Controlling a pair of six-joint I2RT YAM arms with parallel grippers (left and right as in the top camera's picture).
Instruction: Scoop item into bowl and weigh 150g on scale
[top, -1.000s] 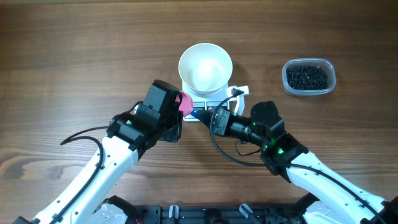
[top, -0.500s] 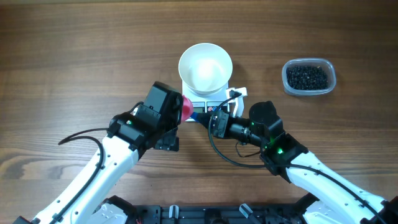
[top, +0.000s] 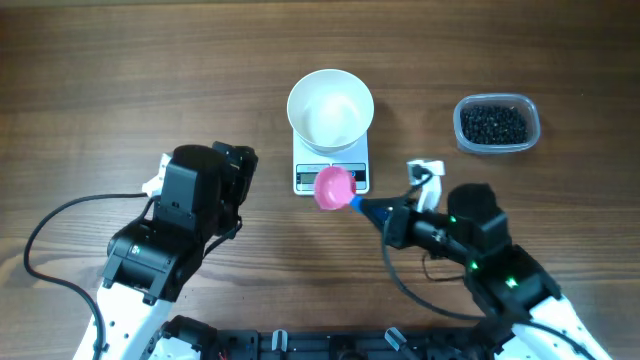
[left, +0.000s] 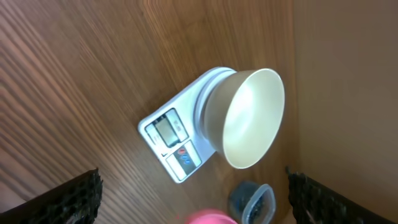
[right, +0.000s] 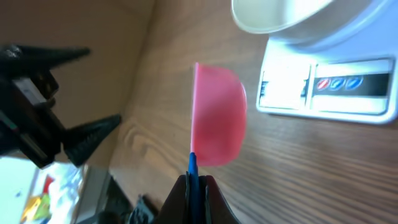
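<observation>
Bright, even light from above. Sharp overhead; right wrist view badly blurred on the pink plastic scoop (right: 217, 118) and at 9 o'clock. Faint sheen inside round white bowl (left: 252, 121).

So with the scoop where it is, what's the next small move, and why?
Probably swing the right end effector, shut on the pink scoop, rightward toward the tub of black beads. The scoop looks empty, and so does the white bowl on the scale, so it needs loading first.

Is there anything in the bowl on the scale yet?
No, the bowl on the scale is bare white inside; the beads sit in the tub.
</observation>
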